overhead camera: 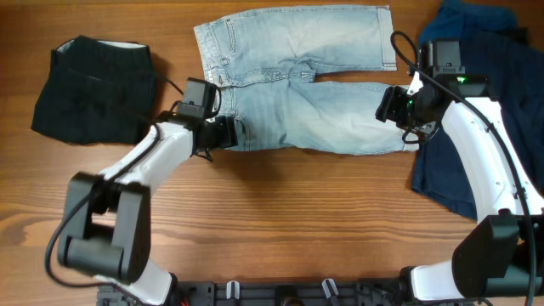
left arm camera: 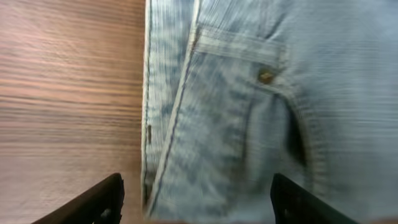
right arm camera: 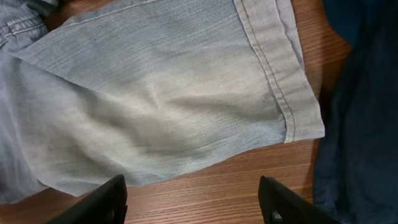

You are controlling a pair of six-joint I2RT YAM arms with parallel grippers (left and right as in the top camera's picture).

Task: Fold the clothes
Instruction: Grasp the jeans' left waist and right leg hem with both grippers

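Note:
Light blue jeans (overhead camera: 297, 85) lie spread on the table, waistband to the left, both legs running right. My left gripper (overhead camera: 223, 133) is open over the waistband's near corner; its view shows the pocket and rivet (left arm camera: 266, 76) between the fingers (left arm camera: 198, 202). My right gripper (overhead camera: 393, 107) is open above the near leg's hem (right arm camera: 273, 81); its fingers (right arm camera: 194, 199) hang over the denim just in from the hem. Neither holds cloth.
A folded black garment (overhead camera: 93, 89) lies at the far left. A dark blue garment (overhead camera: 484, 119) lies at the right under my right arm, and shows at the right edge of the right wrist view (right arm camera: 364, 124). Wooden table (overhead camera: 297, 221) runs along the front.

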